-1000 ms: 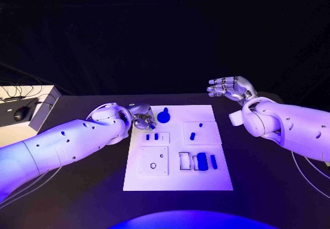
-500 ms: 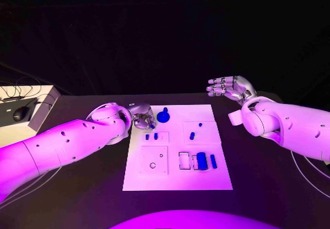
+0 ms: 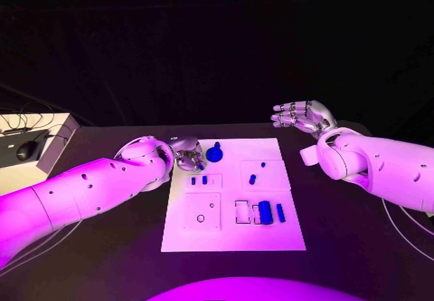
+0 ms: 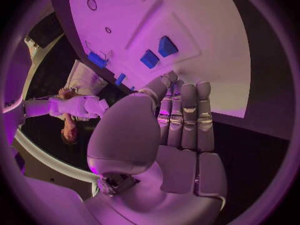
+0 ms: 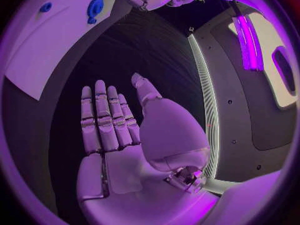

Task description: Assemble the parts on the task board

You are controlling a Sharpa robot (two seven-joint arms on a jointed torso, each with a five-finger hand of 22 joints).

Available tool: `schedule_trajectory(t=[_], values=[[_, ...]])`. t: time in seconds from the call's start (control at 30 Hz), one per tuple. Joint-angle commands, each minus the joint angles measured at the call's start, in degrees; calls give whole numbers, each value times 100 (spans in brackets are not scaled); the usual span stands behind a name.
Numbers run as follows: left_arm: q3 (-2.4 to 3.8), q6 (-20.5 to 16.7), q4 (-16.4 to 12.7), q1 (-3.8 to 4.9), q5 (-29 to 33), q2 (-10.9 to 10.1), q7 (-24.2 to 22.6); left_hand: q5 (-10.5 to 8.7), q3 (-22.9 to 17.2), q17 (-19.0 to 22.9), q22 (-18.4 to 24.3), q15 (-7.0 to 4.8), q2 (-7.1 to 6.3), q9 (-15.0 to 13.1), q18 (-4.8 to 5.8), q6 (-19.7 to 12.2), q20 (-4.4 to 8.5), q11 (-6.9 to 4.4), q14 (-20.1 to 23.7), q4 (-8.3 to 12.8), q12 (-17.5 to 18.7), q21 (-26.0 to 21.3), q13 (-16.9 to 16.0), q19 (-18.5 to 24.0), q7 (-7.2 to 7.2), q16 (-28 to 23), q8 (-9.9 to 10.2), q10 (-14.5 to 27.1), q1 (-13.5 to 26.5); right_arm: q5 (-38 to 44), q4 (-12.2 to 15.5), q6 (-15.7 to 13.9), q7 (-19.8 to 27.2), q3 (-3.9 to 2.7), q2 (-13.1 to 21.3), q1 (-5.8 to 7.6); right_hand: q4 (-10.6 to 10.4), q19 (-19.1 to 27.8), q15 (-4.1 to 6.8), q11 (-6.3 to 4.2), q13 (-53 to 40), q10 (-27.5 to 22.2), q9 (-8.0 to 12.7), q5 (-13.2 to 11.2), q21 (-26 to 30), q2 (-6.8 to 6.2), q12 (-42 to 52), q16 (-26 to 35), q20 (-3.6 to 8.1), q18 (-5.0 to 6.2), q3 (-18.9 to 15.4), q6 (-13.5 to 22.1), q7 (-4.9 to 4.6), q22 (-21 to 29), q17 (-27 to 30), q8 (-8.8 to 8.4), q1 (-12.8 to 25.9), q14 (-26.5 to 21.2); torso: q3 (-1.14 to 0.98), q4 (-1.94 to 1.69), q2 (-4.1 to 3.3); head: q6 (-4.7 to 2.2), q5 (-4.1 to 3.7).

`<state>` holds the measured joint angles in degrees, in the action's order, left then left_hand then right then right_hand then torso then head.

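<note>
No real change vs 0.5 s ago: left hand (image 3: pixel 189 154) still partly curled, likely holding something by task board (image 3: pixel 233 235); right hand (image 3: pixel 304 116) still spread, empty.

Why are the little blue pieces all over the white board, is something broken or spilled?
Nothing looks broken or spilled. The small blue parts lie neatly on the flat white task board, waiting to be assembled. The silver left hand is at the board's edge; the silver right hand is open, off the board.
</note>
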<state>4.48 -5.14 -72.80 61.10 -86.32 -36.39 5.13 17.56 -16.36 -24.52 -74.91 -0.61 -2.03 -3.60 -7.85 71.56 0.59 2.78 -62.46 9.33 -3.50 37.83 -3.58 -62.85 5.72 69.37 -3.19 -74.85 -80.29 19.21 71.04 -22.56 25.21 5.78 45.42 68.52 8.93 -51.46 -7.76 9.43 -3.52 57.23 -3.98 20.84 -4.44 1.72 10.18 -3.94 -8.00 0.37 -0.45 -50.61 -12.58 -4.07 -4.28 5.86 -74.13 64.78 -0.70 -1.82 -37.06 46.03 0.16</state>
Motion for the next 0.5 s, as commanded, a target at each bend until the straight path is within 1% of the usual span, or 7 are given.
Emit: schedule_trajectory(t=[0.03,0.23,0.27,0.5], values=[[-2,2,3,-3,-41,24,-34,6,-5,-10,-93,-1,48,-18,-107,24,-23,7,-31,-19,-2,-26,0,-24,15,-28,-41,-25,-16,30,6,51,41,-4,0,1,-1,26,12,0,7,31,3,29,12,18,-17,24,17,-37,21,-35,-22,0,9,-38,43,-3,-2,0,0,2,0],[-5,25,32,-3,-42,56,-23,6,-7,-14,-95,0,50,-18,-112,22,-28,8,-28,-17,-1,-26,0,-23,16,-29,-41,-22,-18,30,8,54,40,-4,-3,1,-1,26,12,0,7,31,3,29,12,18,-17,24,17,-37,21,-35,-22,0,9,-38,43,-3,2,-2,1,0,4],[-6,30,36,-3,-43,61,-20,5,-11,-20,-97,2,53,-17,-120,18,-35,10,-23,-15,-1,-25,0,-21,17,-31,-40,-18,-20,30,8,54,40,-4,-3,1,-1,26,12,0,7,31,3,29,12,18,-17,24,17,-37,21,-35,-22,0,9,-38,43,-3,-1,-2,1,-2,0],[-14,94,59,-2,-74,73,23,4,-15,-23,-98,3,54,-17,-124,12,-39,11,-21,-12,-2,-24,-1,-19,16,-31,-41,-15,-24,30,11,53,40,-4,-2,1,-1,26,12,0,7,31,3,29,12,18,-17,24,17,-37,21,-35,-22,0,9,-38,43,-3,0,-3,-1,8,1]])
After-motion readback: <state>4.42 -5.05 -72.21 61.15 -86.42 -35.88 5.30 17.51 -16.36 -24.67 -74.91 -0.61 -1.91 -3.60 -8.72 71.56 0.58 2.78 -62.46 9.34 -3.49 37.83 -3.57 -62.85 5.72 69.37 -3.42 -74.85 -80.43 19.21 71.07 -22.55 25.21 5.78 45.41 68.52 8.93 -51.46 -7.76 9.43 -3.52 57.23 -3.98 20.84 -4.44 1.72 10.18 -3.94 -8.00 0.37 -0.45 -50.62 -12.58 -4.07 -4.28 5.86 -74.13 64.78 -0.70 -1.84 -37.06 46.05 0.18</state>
